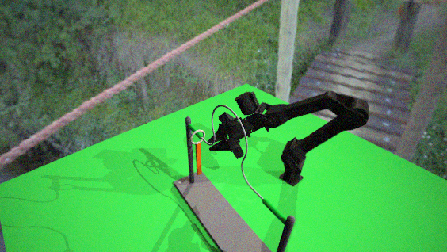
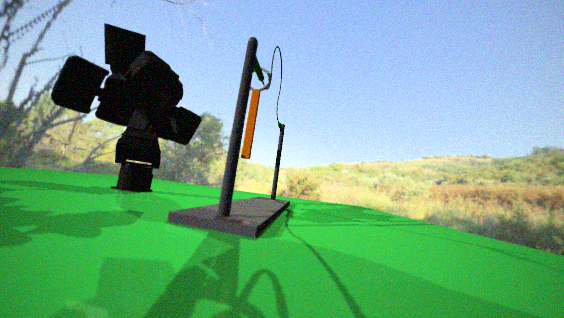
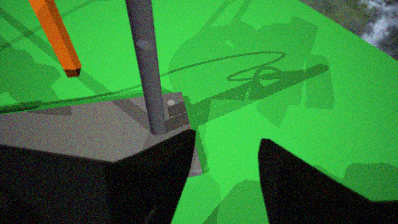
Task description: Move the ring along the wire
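Note:
The pale ring (image 1: pixel 192 136) (image 2: pixel 270 79) hangs around the green part of the wire (image 1: pixel 193 128) (image 2: pixel 258 70) at the near post in scene 2 (image 1: pixel 190 154) (image 2: pixel 237 125) (image 3: pixel 147 65). Its orange handle (image 1: pixel 199 158) (image 2: pixel 251 125) (image 3: pixel 57 42) hangs straight down. My gripper (image 1: pixel 212 143) (image 3: pixel 226 142) is partly open, with nothing between its fingers. It is beside the handle, which shows at the upper left in the wrist view. In scene 1 the thin grey wire (image 1: pixel 246 147) crosses in front of the gripper; I cannot tell how close they are.
The other green part (image 1: pixel 273 210) joins the other post (image 1: pixel 286 234) (image 2: pixel 278 160). Both posts stand on a long grey-brown base board (image 1: pixel 222 218) (image 2: pixel 250 215) (image 3: pixel 65 135). The grey wire rises in a high loop between the green parts. Shadows fall on the green table.

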`<state>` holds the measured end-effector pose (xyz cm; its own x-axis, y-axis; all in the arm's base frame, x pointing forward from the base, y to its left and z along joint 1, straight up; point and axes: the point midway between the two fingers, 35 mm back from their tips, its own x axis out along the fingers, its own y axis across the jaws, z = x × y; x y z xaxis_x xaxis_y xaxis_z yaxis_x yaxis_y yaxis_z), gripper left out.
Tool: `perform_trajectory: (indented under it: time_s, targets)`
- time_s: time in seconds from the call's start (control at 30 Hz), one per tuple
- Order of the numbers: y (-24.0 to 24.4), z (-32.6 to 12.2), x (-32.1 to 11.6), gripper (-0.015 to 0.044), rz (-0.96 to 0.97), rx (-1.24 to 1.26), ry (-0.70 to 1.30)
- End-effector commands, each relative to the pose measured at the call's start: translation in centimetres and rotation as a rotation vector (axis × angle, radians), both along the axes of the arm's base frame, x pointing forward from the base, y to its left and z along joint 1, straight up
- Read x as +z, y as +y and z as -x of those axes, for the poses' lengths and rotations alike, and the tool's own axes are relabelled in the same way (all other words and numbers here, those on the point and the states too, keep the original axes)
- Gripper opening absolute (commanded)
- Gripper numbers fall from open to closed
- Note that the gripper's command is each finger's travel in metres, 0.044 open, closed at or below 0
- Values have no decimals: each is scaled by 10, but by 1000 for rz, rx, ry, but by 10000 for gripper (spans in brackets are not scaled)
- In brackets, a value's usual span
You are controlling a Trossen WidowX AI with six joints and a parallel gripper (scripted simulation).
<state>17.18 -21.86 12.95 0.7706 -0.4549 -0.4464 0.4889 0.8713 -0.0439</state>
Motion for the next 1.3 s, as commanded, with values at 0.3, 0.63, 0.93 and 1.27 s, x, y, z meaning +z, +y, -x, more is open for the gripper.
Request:
perform_trajectory:
  time_s: [0.3, 0.63, 0.93, 1.27]
  targets:
    - [84, 2, -30, 160, 80, 287, -203]
    - [80, -13, -16, 160, 78, 320, -230]
    - [69, -44, 6, 160, 69, 370, -285]
    - [71, -52, 9, 160, 66, 378, -294]
